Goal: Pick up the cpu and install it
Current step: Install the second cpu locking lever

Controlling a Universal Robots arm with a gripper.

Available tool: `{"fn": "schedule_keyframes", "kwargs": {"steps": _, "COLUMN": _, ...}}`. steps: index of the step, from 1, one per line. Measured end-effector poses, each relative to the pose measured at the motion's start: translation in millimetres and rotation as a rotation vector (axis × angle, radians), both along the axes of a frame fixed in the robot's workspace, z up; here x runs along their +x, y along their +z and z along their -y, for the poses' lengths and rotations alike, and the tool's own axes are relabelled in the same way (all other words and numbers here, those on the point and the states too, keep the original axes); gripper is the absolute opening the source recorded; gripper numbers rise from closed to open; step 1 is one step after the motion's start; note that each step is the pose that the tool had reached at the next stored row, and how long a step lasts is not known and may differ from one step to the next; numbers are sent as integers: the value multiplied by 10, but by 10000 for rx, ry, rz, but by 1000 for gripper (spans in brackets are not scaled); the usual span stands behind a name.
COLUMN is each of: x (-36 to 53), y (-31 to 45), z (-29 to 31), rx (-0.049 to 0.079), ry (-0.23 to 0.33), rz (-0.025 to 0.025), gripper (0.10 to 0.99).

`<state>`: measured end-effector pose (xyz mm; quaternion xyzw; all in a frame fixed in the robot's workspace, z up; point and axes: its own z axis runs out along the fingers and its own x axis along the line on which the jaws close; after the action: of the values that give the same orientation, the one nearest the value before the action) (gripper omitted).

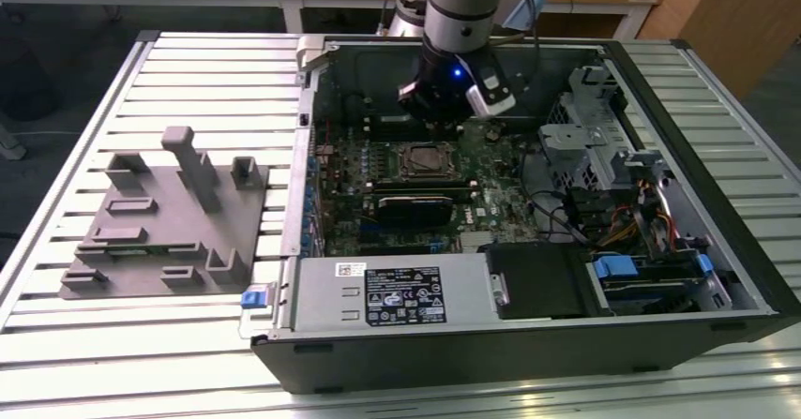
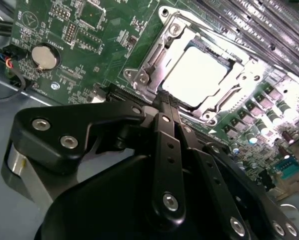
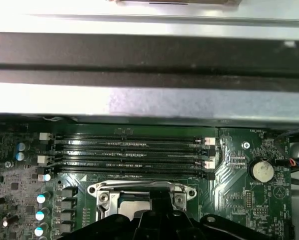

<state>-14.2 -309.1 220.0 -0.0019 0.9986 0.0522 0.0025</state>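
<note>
Carrier: an open computer case (image 1: 701,278) is laid on a slatted table (image 1: 188,63), with the motherboard (image 1: 494,203) exposed inside.
Task item: the cpu (image 2: 197,75) is seen as a pale silver square lying within the metal socket frame (image 2: 154,62), near the middle of the motherboard and well apart from the case edges. Whether the frame is latched cannot be told.
Gripper: the gripper (image 1: 447,100) is held over the motherboard toward the far edge of the case, just beside the socket; its black linkage (image 2: 164,150) is seen in both wrist views.
Pincer state: it is shut and holding nothing.
Neighbours: memory slots (image 3: 129,155) are set along two opposite sides of the socket; a coin cell battery (image 2: 43,57) is placed near a motherboard corner.
Off-case item: a grey fixture (image 1: 163,213) is stood on the table at the exterior view's left.
Risk, seating: if the cpu is not squared in the socket, contacts could be bent by any downward pressure.
Risk, collision: the socket frame or the memory slots could be struck by a low sideways move.
Risk, dislodging: an unlatched cpu could be shifted by a brush from the gripper.
</note>
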Motion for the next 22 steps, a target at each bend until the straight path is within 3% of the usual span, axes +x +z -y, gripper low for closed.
{"fn": "schedule_keyframes", "kwargs": {"steps": 8, "x": 0, "y": 1, "z": 129, "rx": -2, "ry": -1, "rz": -1, "gripper": 106}}
{"fn": "schedule_keyframes", "kwargs": {"steps": 12, "x": -1, "y": 6, "z": 157, "rx": -4, "ry": -2, "rz": -2, "gripper": 106}}
{"fn": "schedule_keyframes", "kwargs": {"steps": 22, "x": 0, "y": 198, "z": 163, "rx": -1, "ry": -1, "rz": 0, "gripper": 106}}
